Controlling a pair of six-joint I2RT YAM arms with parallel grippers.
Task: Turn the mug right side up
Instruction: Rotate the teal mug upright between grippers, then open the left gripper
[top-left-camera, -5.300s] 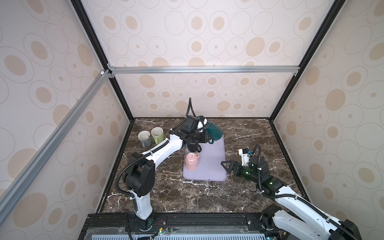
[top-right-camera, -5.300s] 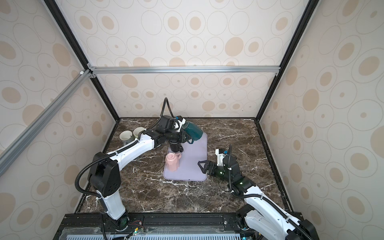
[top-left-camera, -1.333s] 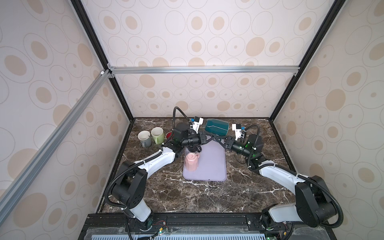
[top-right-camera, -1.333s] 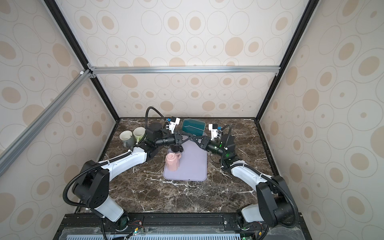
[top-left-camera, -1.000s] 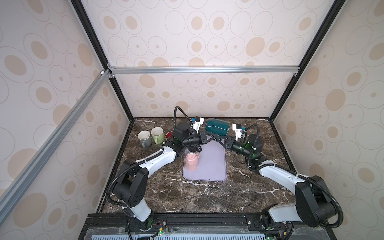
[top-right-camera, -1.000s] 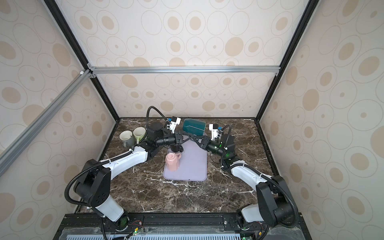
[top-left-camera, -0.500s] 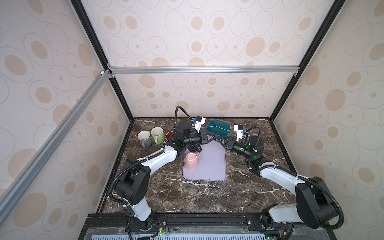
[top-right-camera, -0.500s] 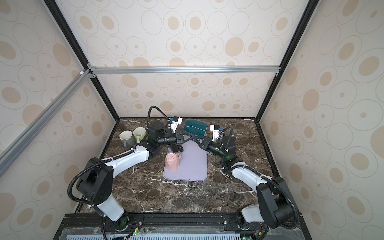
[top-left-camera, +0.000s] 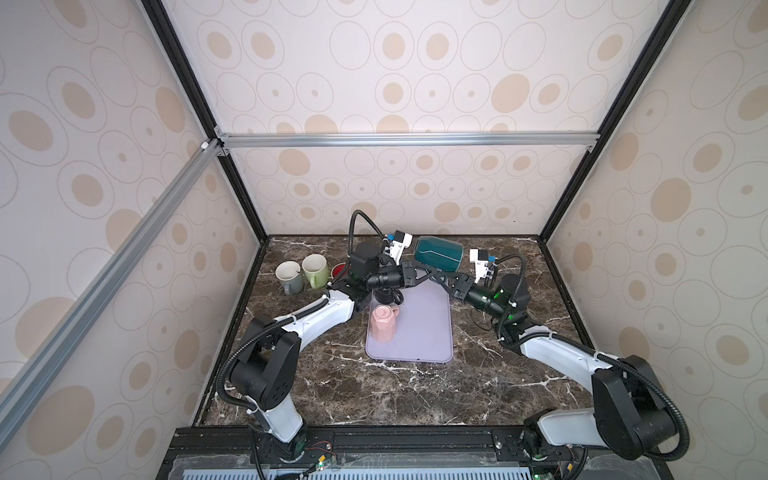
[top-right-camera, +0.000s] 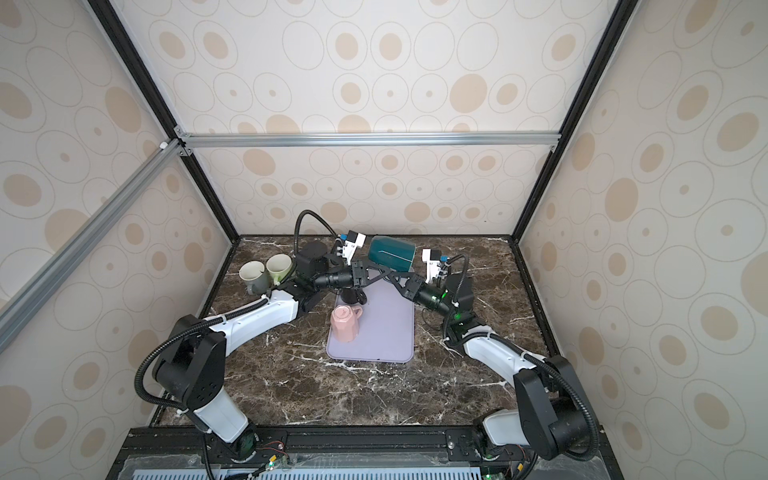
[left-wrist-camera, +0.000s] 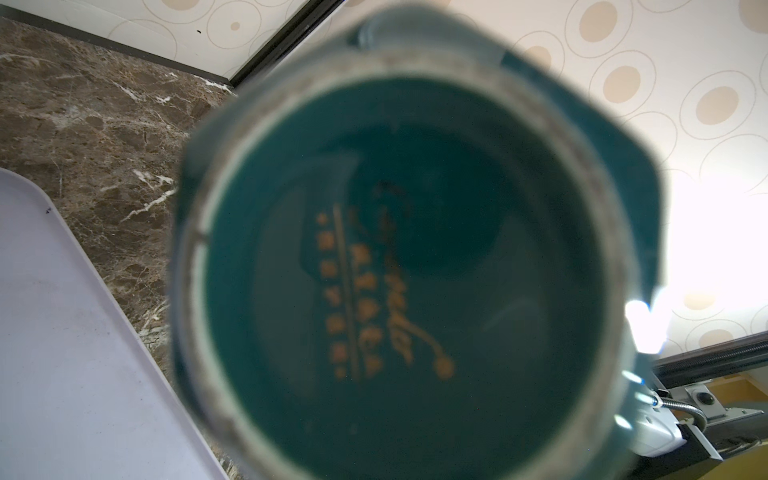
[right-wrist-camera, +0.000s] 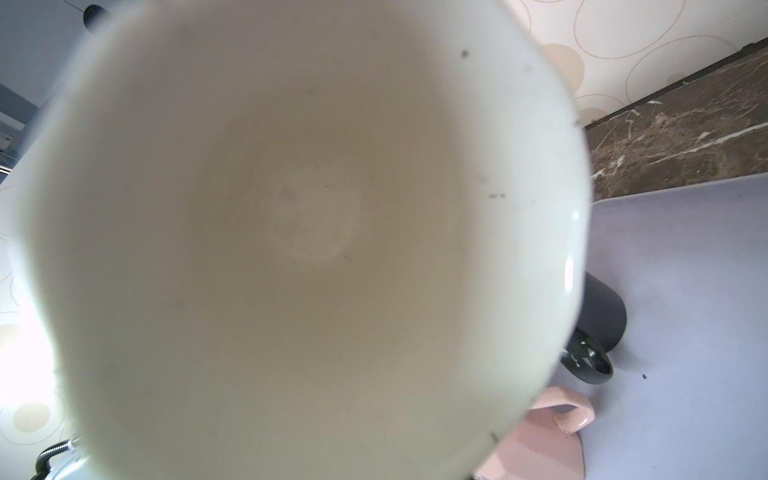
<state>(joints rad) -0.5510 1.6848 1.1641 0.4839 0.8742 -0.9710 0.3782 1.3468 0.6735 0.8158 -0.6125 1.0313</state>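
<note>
I have the teal mug (top-left-camera: 439, 251) up off the table at the far middle, above the far edge of the lilac tray (top-left-camera: 428, 336), and both arms have closed in on it from either side. It lies on its side in the air, base toward the left arm and mouth toward the right arm.

Through the left wrist camera I look straight at its underside (left-wrist-camera: 415, 270). This is a teal disc with gold lettering, ringed by a pale, rough foot, and the outer wall has flat facets. Through the right wrist camera the mouth fills nearly everything, showing a creamy white inside (right-wrist-camera: 311, 228) with a few dark specks near the rim. In both top views the outer wall is glossy, with a thin pale line along it.

The left gripper (top-left-camera: 434, 272) reaches in below the mug with its jaws drawn narrow. It appears to carry the mug, though the contact point is hidden under the body. The right gripper (top-left-camera: 448, 279) meets it tip to tip from the other side, and I cannot tell whether its jaws are gripping or loose.

On the tray, a pink mug (top-left-camera: 383, 324) stands mouth-down and a dark mug (right-wrist-camera: 598, 316) sits just beyond it. A grey mug (top-left-camera: 288, 276) and a green mug (top-left-camera: 314, 270) stand upright at the far left of the marble table (top-left-camera: 415, 390).
</note>
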